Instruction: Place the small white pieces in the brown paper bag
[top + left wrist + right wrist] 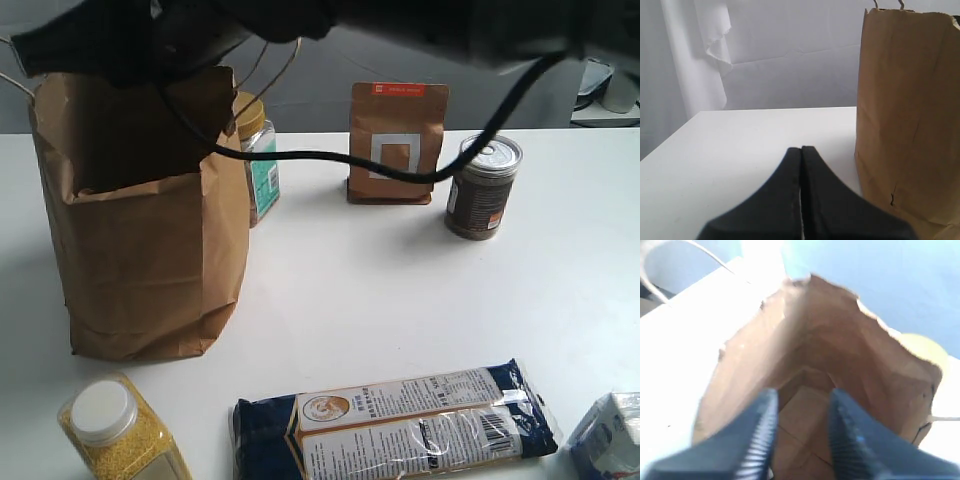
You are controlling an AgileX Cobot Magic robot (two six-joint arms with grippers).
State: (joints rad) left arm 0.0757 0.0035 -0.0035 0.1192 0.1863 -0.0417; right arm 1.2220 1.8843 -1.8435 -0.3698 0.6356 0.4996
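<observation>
The brown paper bag stands upright and open at the table's left. A dark arm reaches across the top of the exterior view to above the bag's mouth. My right gripper is open over that mouth and looks down into the bag; nothing sits between its fingers. My left gripper is shut and empty, well above the table beside the bag's side wall. The small white pieces do not show clearly in any view. A tiny pale spot low between the right fingers is too blurred to name.
Behind the bag is a jar with a yellow lid. A small brown pouch and a tin can stand at the back. In front lie a grain jar with a white cap, a long dark-blue packet and a white-blue pack. A black cable hangs across.
</observation>
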